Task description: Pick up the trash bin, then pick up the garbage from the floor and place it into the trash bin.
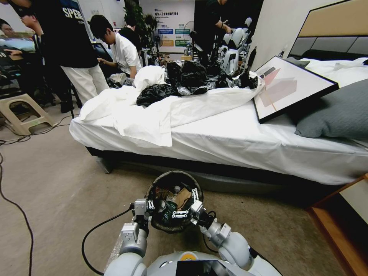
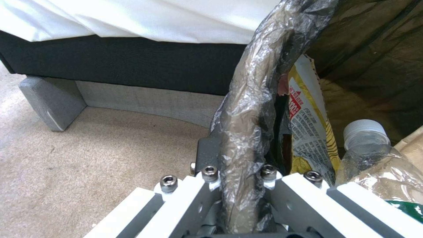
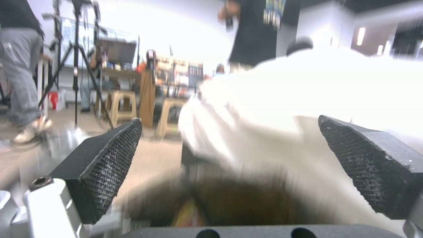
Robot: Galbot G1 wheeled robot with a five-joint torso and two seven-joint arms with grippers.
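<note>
The trash bin (image 1: 169,173), lined with a dark bag, hangs just in front of my body above the floor (image 1: 57,184). My left gripper (image 1: 147,209) is shut on its left rim; in the left wrist view the gripper (image 2: 240,175) clamps the bag-covered rim (image 2: 247,109). Garbage lies inside: a yellow wrapper (image 2: 308,122), a clear plastic bottle (image 2: 370,155) and brown paper (image 2: 409,145). My right gripper (image 1: 184,207) hovers over the bin's mouth, open. In the blurred right wrist view the fingers (image 3: 110,158) stand wide apart with nothing between them, above the bin (image 3: 238,201).
A bed (image 1: 230,142) with white sheets, black bags (image 1: 180,80), a framed picture (image 1: 291,86) and a grey pillow (image 1: 337,111) stands straight ahead. A wooden cabinet (image 1: 345,222) is at the right. A black cable (image 1: 19,211) and a stool (image 1: 19,111) are on the left.
</note>
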